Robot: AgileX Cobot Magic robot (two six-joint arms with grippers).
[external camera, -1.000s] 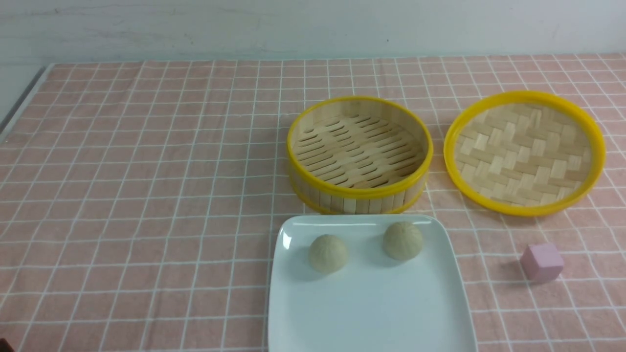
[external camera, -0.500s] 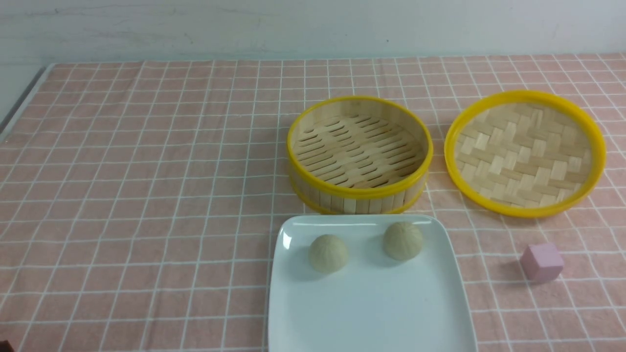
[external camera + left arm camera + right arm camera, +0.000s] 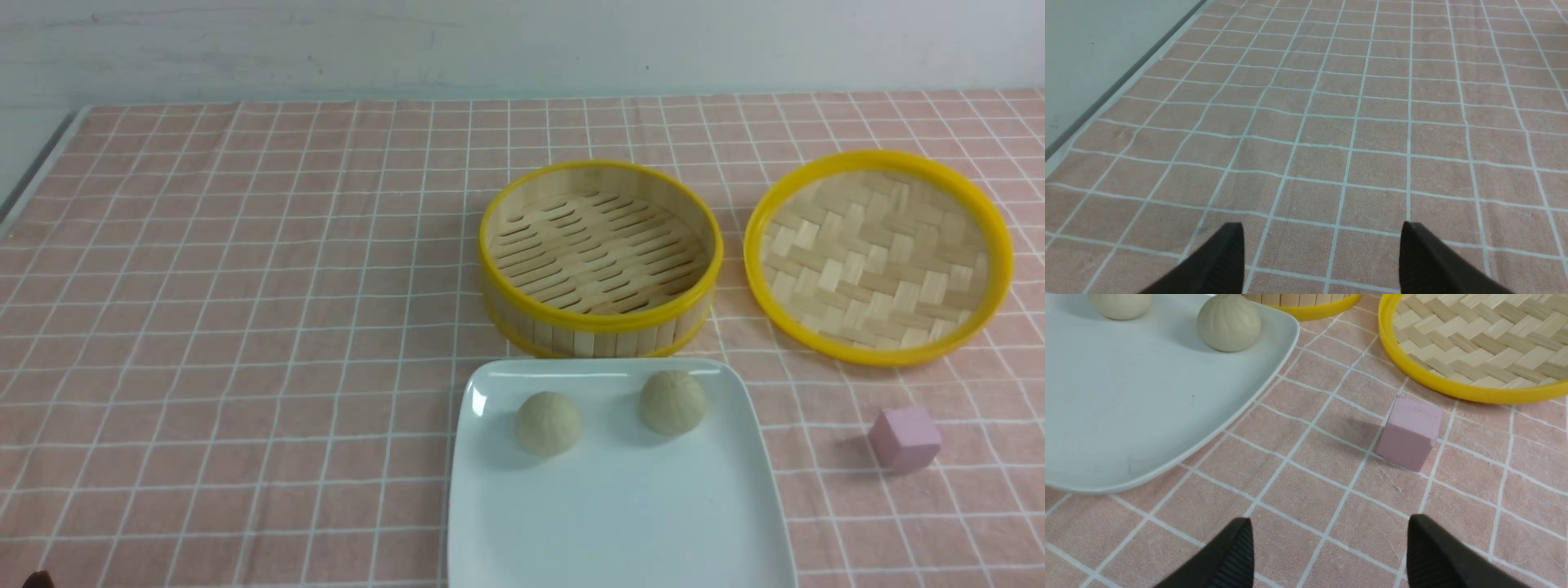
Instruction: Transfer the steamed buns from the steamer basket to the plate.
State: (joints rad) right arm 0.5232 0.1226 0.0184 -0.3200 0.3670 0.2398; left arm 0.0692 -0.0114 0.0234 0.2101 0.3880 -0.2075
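Counter [image 3: 245, 327] under a pink checked cloth fills the front view, where only a dark tip of the left gripper shows, at the bottom left corner; the left gripper [image 3: 1321, 253] hangs low over bare cloth near the counter's left edge, its dark fingers [image 3: 1216, 265] spread wide with nothing between them; the right gripper [image 3: 1329, 551] hangs low over the cloth between plate and cube, fingers [image 3: 1433, 555] equally wide and empty. Plate [image 3: 620, 514], white and square with rounded corners, lies nearest the robot, its far edge just beside the steamer basket [image 3: 600, 257]; the basket sits upright and open, its slotted floor bare. Right of the basket lies a shallower woven lid [image 3: 878, 253], flat, yellow rim up. Both steamed buns [image 3: 548, 422] rest on the plate's far half, side by side and apart, the right one [image 3: 673, 402] closer to the basket; round, they show no long axis; pleats face up. Pink cube [image 3: 904, 438] stands on the cloth right of the plate, nearer than the lid, touching neither.
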